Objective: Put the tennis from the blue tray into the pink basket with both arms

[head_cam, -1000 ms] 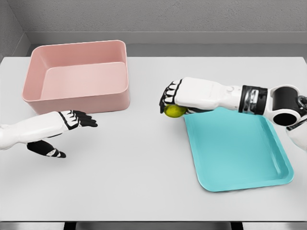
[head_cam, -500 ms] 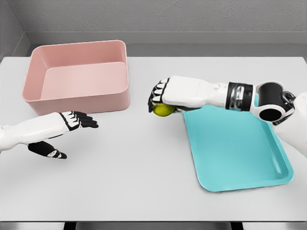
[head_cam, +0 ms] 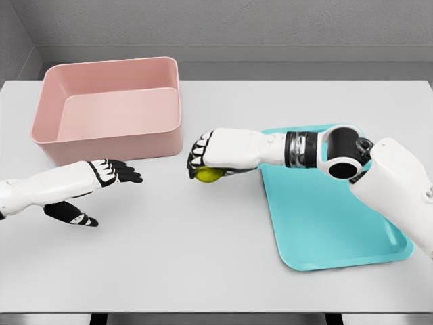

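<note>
- Grey walls close the scene behind a pale grey worktop, which fills most of the head view.
- Nearest the camera on the left, the left robot hand lies low over the worktop, its arm entering from the left edge. Fingers are extended and close together, thumb apart below them; it holds nothing.
- At the right, a blue tray lies flat on the worktop, rounded corners, shallow rim. Nothing rests on its visible floor.
- The right arm enters from the right edge and crosses above the tray's far portion, reaching leftward.
- The right robot hand is palm-down, past the tray's left edge, over bare worktop between tray and basket. Its fingers are curled over a yellow-green tennis ball, which shows beneath the palm.
- Whether the ball touches the worktop cannot be determined.
- Farthest back on the left, the pink basket stands upright, open-topped, interior bare. The ball is just beside its near right corner, outside it.
</note>
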